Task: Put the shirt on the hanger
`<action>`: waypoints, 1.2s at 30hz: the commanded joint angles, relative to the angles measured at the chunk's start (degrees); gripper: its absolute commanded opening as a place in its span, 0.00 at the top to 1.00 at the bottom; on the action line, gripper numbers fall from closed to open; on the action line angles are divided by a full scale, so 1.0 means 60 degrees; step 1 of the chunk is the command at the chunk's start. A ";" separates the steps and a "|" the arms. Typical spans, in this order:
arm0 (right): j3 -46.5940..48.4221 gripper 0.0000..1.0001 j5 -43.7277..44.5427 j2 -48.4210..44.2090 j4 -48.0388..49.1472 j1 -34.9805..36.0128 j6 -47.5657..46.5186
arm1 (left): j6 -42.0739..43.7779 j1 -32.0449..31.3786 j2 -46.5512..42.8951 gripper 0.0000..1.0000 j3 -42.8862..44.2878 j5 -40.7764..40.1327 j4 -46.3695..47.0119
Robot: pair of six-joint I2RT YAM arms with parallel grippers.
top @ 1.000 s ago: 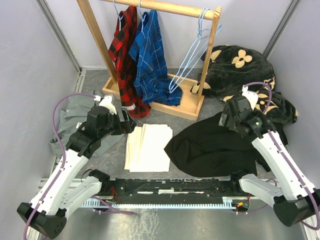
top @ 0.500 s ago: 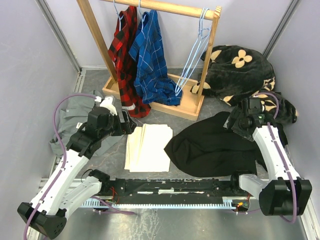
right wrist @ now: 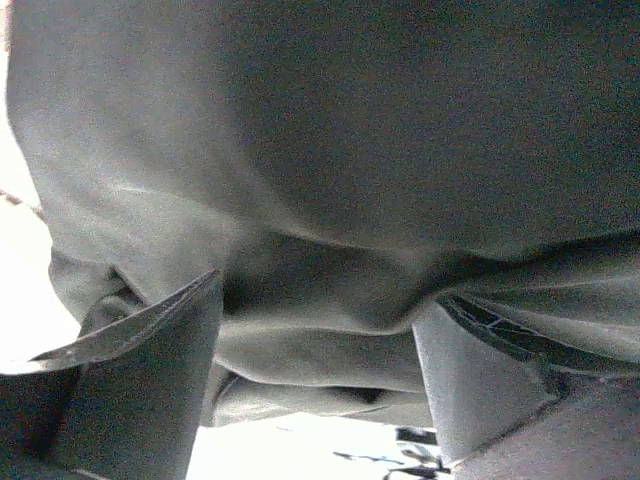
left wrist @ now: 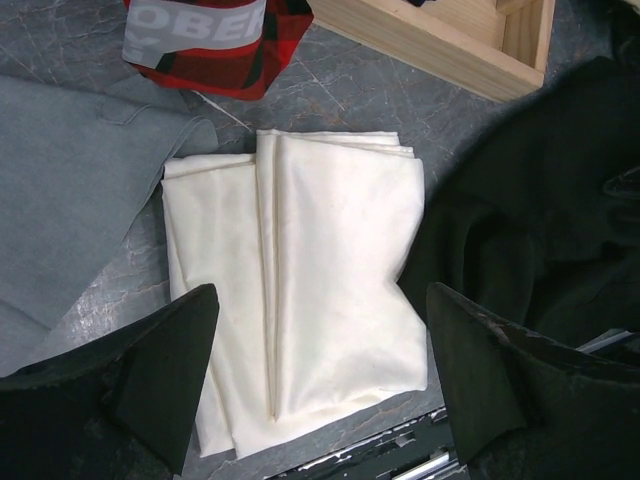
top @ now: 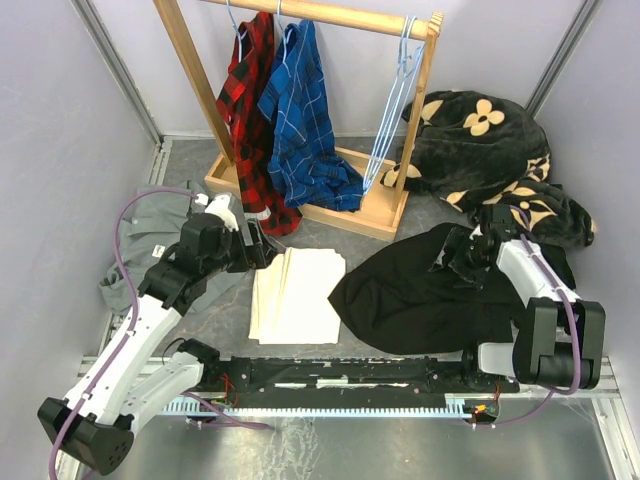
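Shirt (top: 415,295) lies crumpled at front right, long axis running left to right, directly beneath the right gripper (top: 462,262), whose jaws gape wide over its body. The left gripper (top: 262,245), equally wide, hovers over the cream cloth (top: 295,295), farther off.

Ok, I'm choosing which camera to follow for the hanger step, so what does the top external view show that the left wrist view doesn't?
Only top external: the light-blue hangers on the wooden rack's bar, the blue plaid shirt, the flowered blanket, and the right end effector at the black shirt. Only left wrist: the left end effector's open jaws close up, and the lettering on the band at the red plaid shirt's hem. Both: the black shirt, folded cream cloth, grey shirt and rack base.
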 commanded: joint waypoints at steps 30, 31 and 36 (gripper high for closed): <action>0.1981 0.35 0.3207 -0.2282 0.1077 0.8899 0.1607 | -0.0883 -0.0006 0.0179 0.13 -0.0469 0.0862 0.1423; 0.2105 0.26 0.4411 -0.2425 0.0217 0.8885 0.1678 | -0.0879 -0.0012 0.0159 0.11 -0.0474 0.0844 0.1402; 0.2943 0.04 0.8430 -0.2431 -0.3164 0.8120 0.1698 | -0.0770 -0.0011 0.0142 0.09 -0.0403 0.0748 0.1300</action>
